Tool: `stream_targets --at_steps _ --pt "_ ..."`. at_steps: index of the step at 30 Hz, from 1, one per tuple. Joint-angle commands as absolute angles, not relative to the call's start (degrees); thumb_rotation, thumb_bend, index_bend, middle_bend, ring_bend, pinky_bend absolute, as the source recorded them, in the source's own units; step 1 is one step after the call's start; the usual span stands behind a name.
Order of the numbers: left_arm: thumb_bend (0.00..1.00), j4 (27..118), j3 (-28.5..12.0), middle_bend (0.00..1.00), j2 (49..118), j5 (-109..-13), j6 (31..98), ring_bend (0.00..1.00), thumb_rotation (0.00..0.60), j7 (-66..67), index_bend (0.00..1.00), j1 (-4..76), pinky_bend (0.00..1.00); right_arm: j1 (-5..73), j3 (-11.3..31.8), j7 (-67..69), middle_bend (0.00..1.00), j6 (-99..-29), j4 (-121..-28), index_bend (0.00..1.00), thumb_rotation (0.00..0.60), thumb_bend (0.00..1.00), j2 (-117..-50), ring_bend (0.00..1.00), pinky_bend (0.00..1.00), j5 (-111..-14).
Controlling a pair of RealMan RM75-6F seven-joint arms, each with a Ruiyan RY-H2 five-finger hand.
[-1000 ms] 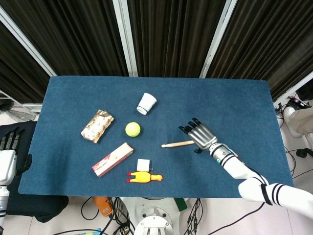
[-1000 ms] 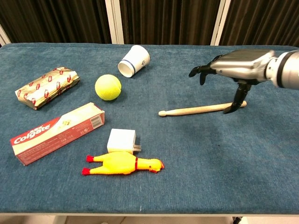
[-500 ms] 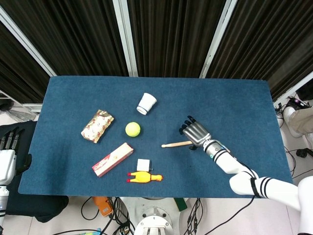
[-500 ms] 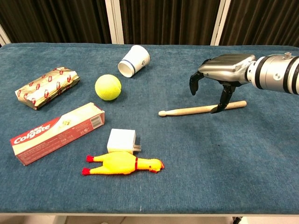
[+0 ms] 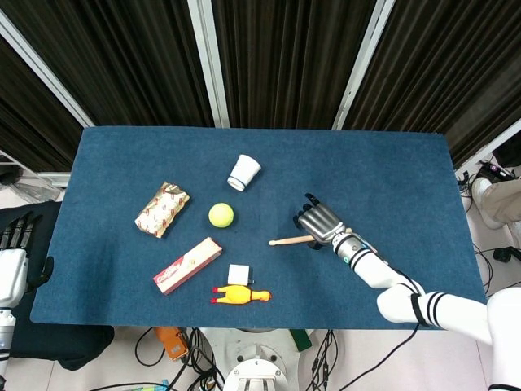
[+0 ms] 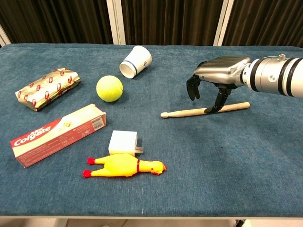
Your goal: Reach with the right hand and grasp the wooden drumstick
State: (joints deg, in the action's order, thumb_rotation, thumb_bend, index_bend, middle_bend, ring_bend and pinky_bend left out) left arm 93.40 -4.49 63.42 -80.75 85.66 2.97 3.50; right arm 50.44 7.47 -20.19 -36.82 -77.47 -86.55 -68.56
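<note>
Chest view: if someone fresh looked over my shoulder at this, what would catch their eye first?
Probably the silver right hand arched over the wooden drumstick on the blue table, fingers curled down on either side of the stick but not closed on it. Next, the bright colours to the left: a yellow rubber chicken near the front edge and a tennis ball just below a tipped paper cup.

The head view looks steeply down from high above, taking in the whole bench (image 5: 391, 171) and the curtains behind it. The chest view sits low and near, facing across the same bench (image 6: 265, 156) top.
</note>
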Motion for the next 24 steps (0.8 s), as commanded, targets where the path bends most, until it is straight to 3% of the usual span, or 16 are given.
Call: stream_targets --at_steps 1,24 --pt "0.41 93.4 -4.5 0.0 63.4 -80.7 85.7 0.03 0.6 3.0 0.07 3.5 0.15 50.5 7.0 -20.3 0.5 -37.1 -77.4 0.5 0.6 0.39 -86.8 0.33 0.08 -68.3" --pt "0.41 93.8 -4.4 0.0 63.2 -80.3 85.3 0.03 0.6 3.3 0.07 3.5 0.15 52.0 5.4 -21.0 0.56 -37.6 -74.6 0.57 0.6 0.48 -89.7 0.39 0.08 -65.9"
